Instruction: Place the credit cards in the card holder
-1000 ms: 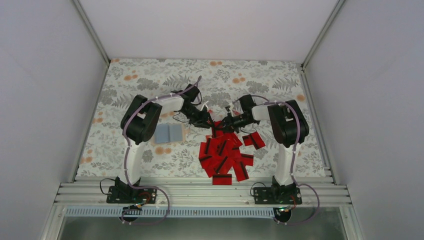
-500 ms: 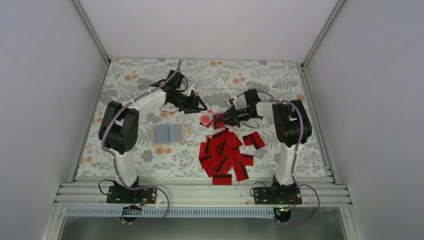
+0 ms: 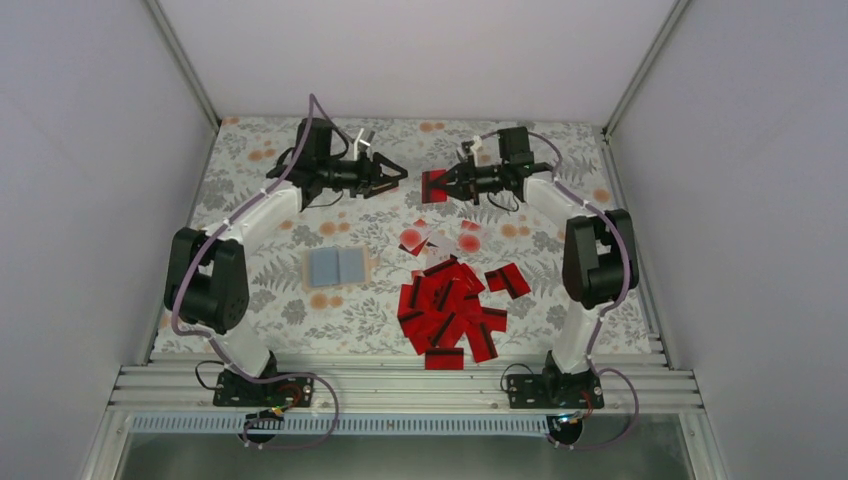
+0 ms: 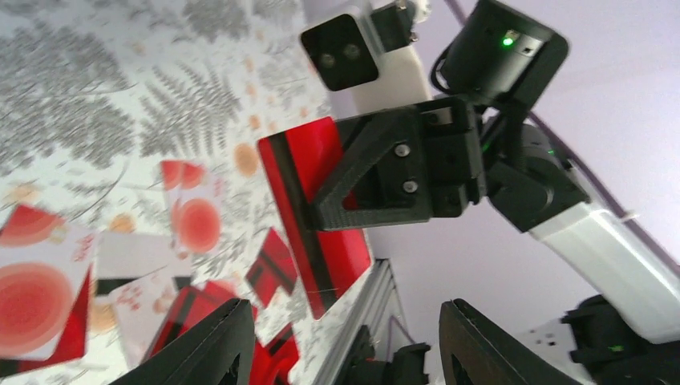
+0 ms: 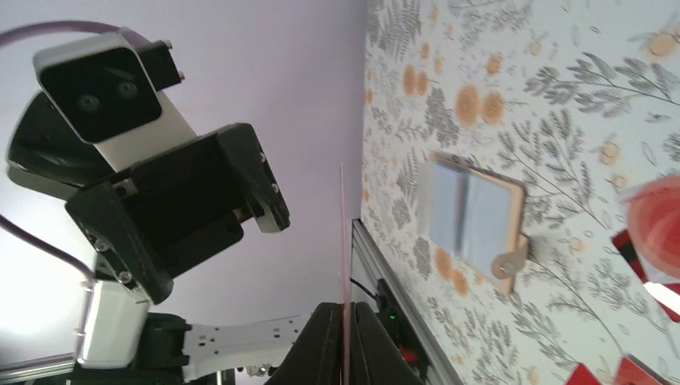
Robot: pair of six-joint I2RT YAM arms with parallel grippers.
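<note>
Above the far surface (image 3: 560,290), my right claw (image 3: 445,186) clenches one credit card (image 4: 337,257), its free end pointing at my left claw (image 3: 393,177), released and empty just opposite; the card holder (image 3: 337,267) lies open below, nearer my left arm (image 3: 205,280), left of the loose credit cards (image 3: 450,305).

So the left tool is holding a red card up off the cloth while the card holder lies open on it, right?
Wrong arm: the right tool holds the red card up off the cloth, clear in the left wrist view. The left tool is open and empty. The card holder does lie open on the cloth.
</note>
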